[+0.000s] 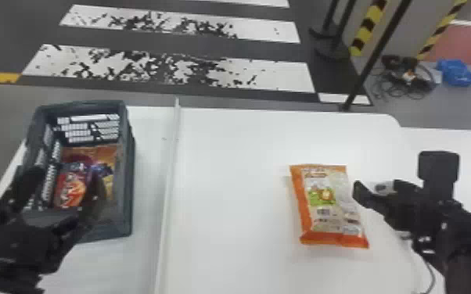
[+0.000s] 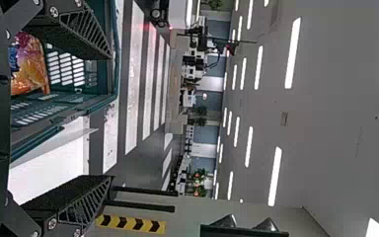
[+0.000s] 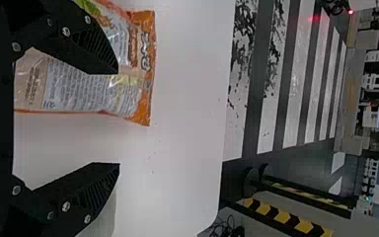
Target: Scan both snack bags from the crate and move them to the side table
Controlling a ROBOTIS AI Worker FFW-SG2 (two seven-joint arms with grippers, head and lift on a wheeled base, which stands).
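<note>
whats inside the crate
The crate holds a red packet and orange-gold packaging. The left gripper covers part of its near end; anything under the packaging is hidden.

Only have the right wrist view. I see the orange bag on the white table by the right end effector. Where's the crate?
Observer: Head view puts the crate on the left, across the thin white divider from the orange bag.

Operator: Anything in it?

Observer: Yes, a red packet and orange packaging lie inside.

Operator: Left end effector, holding or not?

Observer: Not holding. Left wrist view has the left end effector with its fingers wide apart and nothing gripped.
</note>
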